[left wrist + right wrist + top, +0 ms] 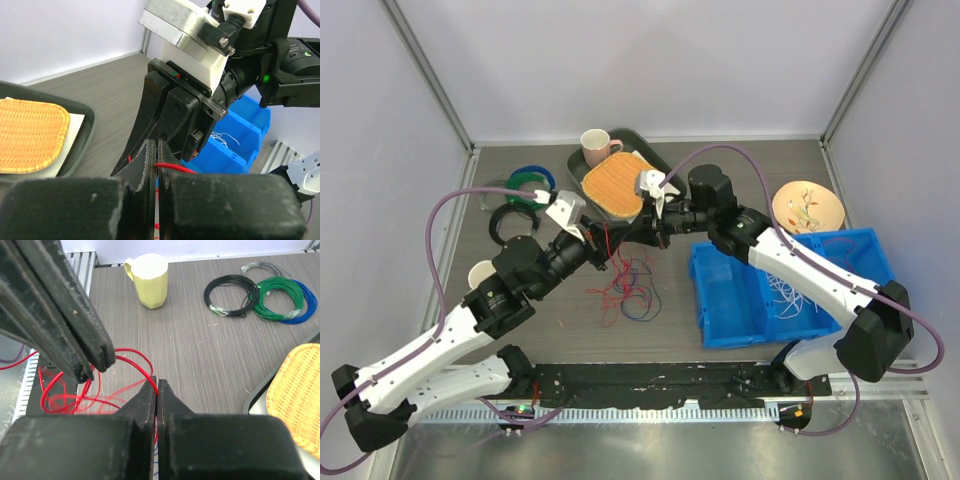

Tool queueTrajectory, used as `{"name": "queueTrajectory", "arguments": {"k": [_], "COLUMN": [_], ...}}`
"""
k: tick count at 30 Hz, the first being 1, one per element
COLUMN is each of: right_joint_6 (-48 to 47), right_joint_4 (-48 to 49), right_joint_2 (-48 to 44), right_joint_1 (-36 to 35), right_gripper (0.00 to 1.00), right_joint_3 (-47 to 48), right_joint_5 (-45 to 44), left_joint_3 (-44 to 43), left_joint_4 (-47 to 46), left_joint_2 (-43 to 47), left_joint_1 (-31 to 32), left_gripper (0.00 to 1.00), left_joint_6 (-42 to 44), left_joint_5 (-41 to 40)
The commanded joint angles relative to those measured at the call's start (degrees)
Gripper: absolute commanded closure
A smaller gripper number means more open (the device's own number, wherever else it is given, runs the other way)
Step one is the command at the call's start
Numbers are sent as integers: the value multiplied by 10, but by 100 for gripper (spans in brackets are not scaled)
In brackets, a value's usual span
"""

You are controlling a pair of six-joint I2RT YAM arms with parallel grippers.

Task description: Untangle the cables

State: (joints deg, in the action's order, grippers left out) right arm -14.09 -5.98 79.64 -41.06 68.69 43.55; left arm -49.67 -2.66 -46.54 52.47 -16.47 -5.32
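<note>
The left hand [157,150] pinches the red cable [132,352], which looks limp, light and slippery. The right hand [156,387] is pressed together beside it, grip unclear. The other cables [632,290] lie beneath both hands; take single strands.

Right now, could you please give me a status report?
Left gripper shut on red cable. Right gripper shut on it too. Blue cable tangled beneath. Grippers nearly touching.

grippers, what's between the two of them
A short loop of red cable, running from the left gripper to the right gripper, shown in the right wrist view.
</note>
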Motion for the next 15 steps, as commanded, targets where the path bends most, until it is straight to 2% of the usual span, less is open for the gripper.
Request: {"name": "queueTrajectory", "arguments": {"k": [1,4,5,6,9,10,13,15], "right_joint_6": [53,119,128,134,140,140,157,172], "right_joint_4": [19,14,9,6,-13,-19,-23,-26], "right_joint_2": [-21,-52,-60,-74,-96,-99,-120,-130], "right_joint_1": [-3,-1,1,4,19,35,76,107], "right_gripper": [99,99,99,99,99,99,99,99], "right_joint_3": [29,29,29,28,25,22,12,2], "right_joint_5": [-55,-204,-285,-321,-461,-485,-563,-601], "left_joint_3": [-10,-10,-3,3,14,16,25,47], "left_joint_4": [0,25,25,42,103,123,193,221], "left_joint_2": [6,14,16,20,20,12,5,8], "left_joint_1": [-1,-1,0,-1,-2,-5,-38,-73], "left_gripper": [100,100,100,100,100,100,100,100], "left_joint_6": [-15,-31,-56,-65,-121,-137,-201,-246], "left_joint_5": [-45,-162,-203,-262,-357,-427,-481,-455]}}
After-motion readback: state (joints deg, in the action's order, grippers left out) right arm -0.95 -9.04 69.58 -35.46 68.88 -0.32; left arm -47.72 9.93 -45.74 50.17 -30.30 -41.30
